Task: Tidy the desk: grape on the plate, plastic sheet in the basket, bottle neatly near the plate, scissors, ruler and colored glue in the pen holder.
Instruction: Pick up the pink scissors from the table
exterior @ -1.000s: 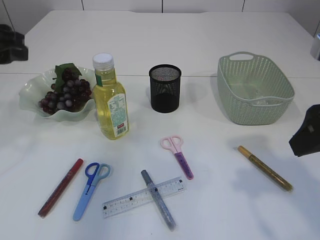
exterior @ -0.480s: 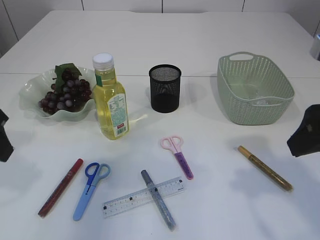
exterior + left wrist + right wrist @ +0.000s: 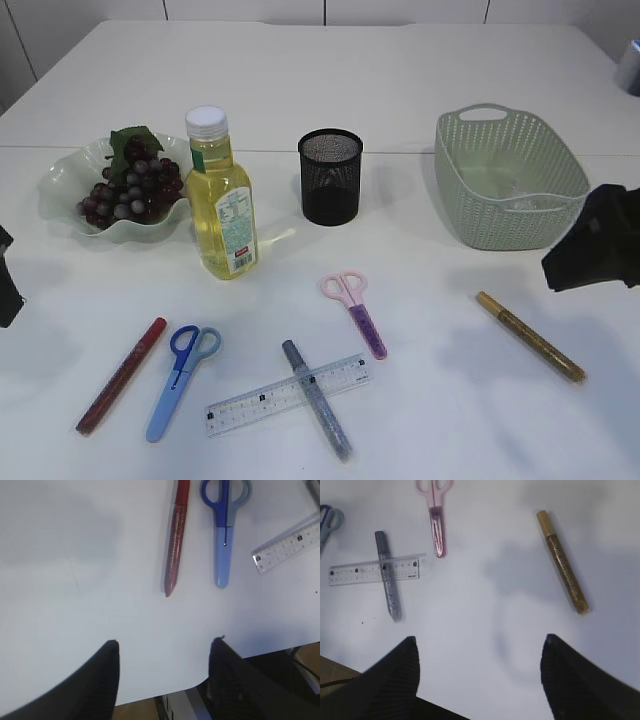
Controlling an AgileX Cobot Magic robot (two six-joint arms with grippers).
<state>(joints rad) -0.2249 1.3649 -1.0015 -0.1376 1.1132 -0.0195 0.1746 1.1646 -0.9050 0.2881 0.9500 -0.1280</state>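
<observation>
White table (image 3: pixel 420 80): two scissors (image 3: pixel 182 378) (image 3: pixel 356 309), three glue pens (image 3: pixel 121 373) (image 3: pixel 316 398) (image 3: pixel 529 335), one ruler (image 3: pixel 250 400).

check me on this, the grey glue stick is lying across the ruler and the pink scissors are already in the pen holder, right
Not quite. The grey glue stick does lie across the ruler, but the pink scissors are on the table in front of the pen holder, not in it. The exterior view shows this.

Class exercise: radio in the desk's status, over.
Both end effectors open, empty. Grapes plated, bottle beside plate. Silver glue lies across ruler.
</observation>
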